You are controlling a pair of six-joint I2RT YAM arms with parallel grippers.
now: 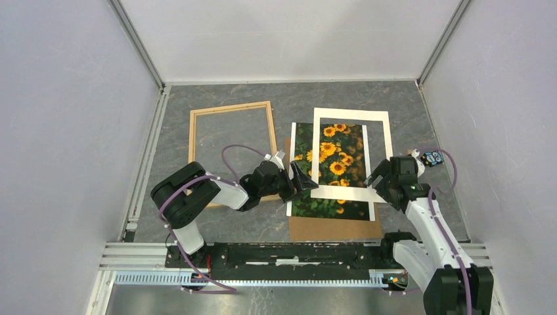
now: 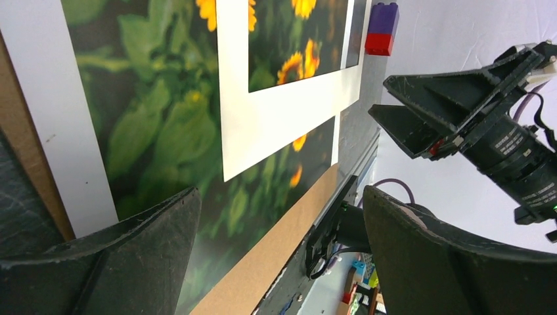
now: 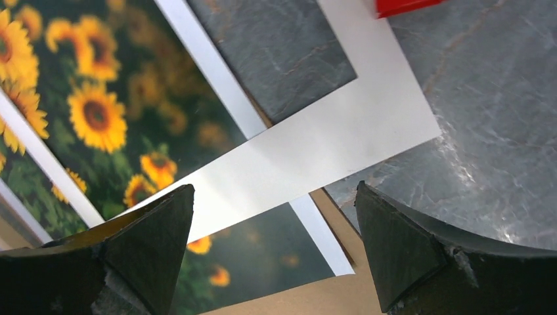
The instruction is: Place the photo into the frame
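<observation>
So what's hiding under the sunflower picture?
A brown board lies under the photo; only its near strip shows. The rest is covered, so anything else beneath is hidden.

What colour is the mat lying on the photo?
White; the mat shows best in the top view.

Sunflower photo (image 1: 336,164) flat, partly covered; empty light-wood frame (image 1: 230,108) flat just left.

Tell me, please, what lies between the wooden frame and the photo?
In the top view, bare grey table and a sliver of the brown board under the photo; lower down, the left gripper reaches across that gap.
</observation>
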